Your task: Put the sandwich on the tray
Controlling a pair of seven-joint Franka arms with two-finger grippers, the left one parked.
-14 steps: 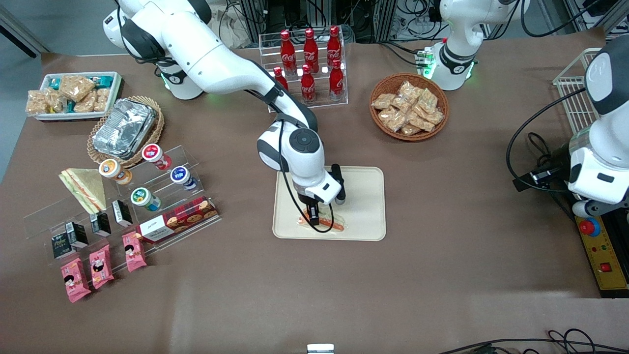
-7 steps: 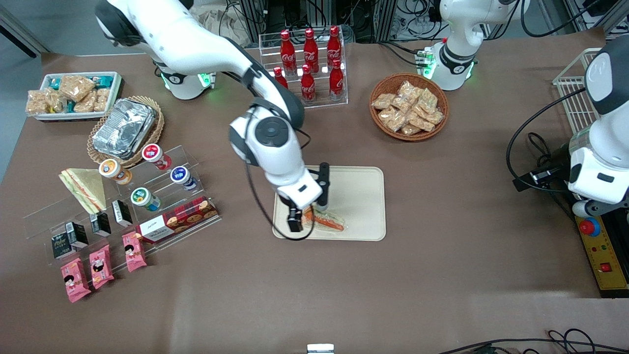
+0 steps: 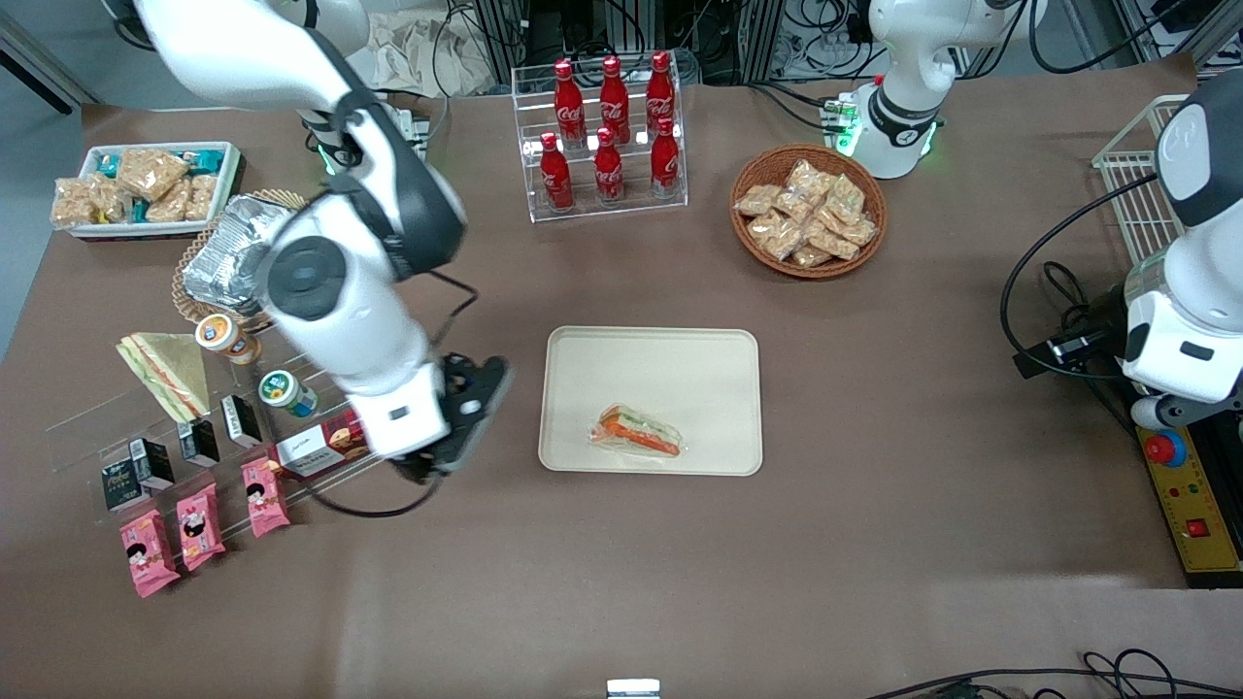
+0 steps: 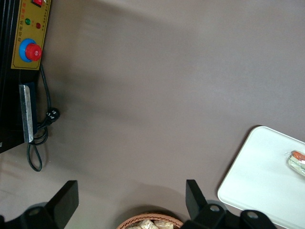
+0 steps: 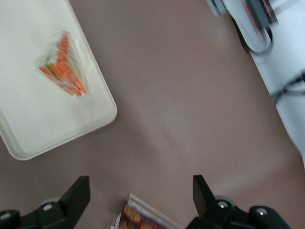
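The sandwich [image 3: 636,433], clear-wrapped with an orange-red filling edge, lies flat on the cream-beige tray [image 3: 680,374], near the tray's edge nearest the front camera. Nothing touches it. My right gripper [image 3: 466,417] is open and empty, raised above the table beside the tray, toward the working arm's end. In the right wrist view the sandwich [image 5: 62,64] lies on the tray [image 5: 28,119], and the gripper [image 5: 140,195] hangs open over bare table and the end of a cookie box [image 5: 138,219]. The left wrist view shows the tray [image 4: 257,181] with the sandwich's tip [image 4: 296,160].
Under the gripper stands a clear tiered stand with cups, the cookie box [image 3: 325,442] and a second, paler sandwich [image 3: 165,369]. Pink packets [image 3: 199,524] lie nearer the camera. A cola rack [image 3: 607,136], a snack basket [image 3: 808,209] and a white bin [image 3: 146,184] stand farther back.
The gripper let go of the sandwich, rose and swung away from the tray toward the working arm's end. The sandwich stays lying on the tray.
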